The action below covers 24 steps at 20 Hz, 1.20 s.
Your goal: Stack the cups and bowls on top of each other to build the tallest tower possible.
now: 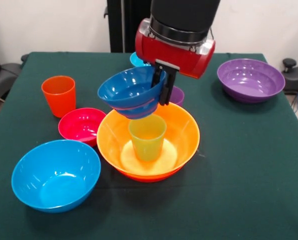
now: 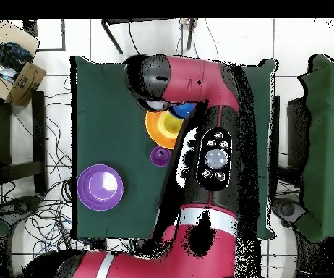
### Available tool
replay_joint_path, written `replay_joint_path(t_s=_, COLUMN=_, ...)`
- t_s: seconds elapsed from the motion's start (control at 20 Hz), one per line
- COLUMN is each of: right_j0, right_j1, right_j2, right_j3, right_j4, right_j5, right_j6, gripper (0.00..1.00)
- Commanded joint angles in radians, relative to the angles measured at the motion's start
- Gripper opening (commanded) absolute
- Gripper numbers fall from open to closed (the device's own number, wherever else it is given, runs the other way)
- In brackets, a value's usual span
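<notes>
The black two-fingered gripper is clamped on the rim of a glossy dark blue plastic bowl, holding it tilted just above the lime green tapered plastic cup. That cup stands upright inside the broad yellow-orange plastic bowl (the tower's base). Recommended procedure: level the dark blue bowl, centre it over the cup's mouth, lower until seated, then release.

Arm: lies across the green table
Yellow-orange bowl: under the arm's edge
Small purple cup: just beside that bowl
Large purple bowl: well apart from it
</notes>
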Motion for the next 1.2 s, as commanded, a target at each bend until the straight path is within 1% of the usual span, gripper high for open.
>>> replay_joint_path(t_s=0.05, right_j0=-0.005, right_j1=0.104, right_j2=0.132, right_j3=-0.024, right_j4=-0.069, right_j5=0.066, right_j6=-0.172, gripper=0.0)
replay_joint_path(t_s=0.2, right_j0=-0.004, right_j1=0.118, right_j2=0.13, right_j3=-0.045, right_j4=-0.08, right_j5=0.078, right_j6=-0.183, gripper=0.0)
replay_joint_path(t_s=0.35, right_j0=-0.004, right_j1=0.122, right_j2=0.126, right_j3=-0.045, right_j4=-0.083, right_j5=0.081, right_j6=-0.187, gripper=0.0)
replay_joint_path(t_s=0.55, right_j0=-0.004, right_j1=0.116, right_j2=0.113, right_j3=-0.02, right_j4=-0.094, right_j5=0.073, right_j6=-0.194, gripper=0.0)
replay_joint_path(t_s=0.7, right_j0=-0.007, right_j1=0.117, right_j2=0.105, right_j3=-0.018, right_j4=-0.102, right_j5=0.105, right_j6=-0.214, gripper=0.0)
replay_joint_path(t_s=0.95, right_j0=-0.011, right_j1=0.114, right_j2=0.113, right_j3=-0.013, right_j4=-0.096, right_j5=0.177, right_j6=-0.24, gripper=0.0)
replay_joint_path(t_s=1.1, right_j0=-0.01, right_j1=0.113, right_j2=0.112, right_j3=-0.01, right_j4=-0.1, right_j5=0.195, right_j6=-0.245, gripper=0.0)
replay_joint_path(t_s=1.2, right_j0=-0.011, right_j1=0.102, right_j2=0.111, right_j3=0.016, right_j4=-0.103, right_j5=0.183, right_j6=-0.248, gripper=0.0)
